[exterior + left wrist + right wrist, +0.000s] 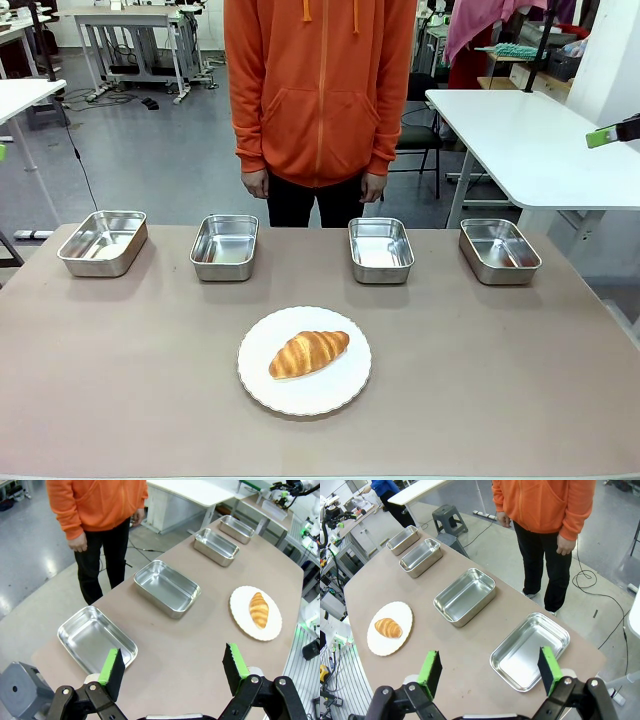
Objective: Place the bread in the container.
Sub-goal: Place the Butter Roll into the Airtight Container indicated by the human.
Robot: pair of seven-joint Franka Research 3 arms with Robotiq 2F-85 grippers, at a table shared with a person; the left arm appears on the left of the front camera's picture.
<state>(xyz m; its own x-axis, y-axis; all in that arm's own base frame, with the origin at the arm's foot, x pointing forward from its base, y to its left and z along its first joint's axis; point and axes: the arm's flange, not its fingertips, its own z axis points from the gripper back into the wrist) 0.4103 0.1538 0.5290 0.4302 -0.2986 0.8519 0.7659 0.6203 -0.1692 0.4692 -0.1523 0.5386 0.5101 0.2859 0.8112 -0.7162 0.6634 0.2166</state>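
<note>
Both the left gripper (172,666) and right gripper (489,666) hang open over the table (500,380) while the croissant (309,353) lies on the white plate (300,397) before four steel pans (222,272), so best pinch it gently across its thick middle, then lift clear.

Robotics lab: rows of white workbenches (520,140) on a polished grey floor (160,150).

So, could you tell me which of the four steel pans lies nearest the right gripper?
The pan at the row's right end, just beyond the right gripper; the other three sit farther off along the row.
</note>
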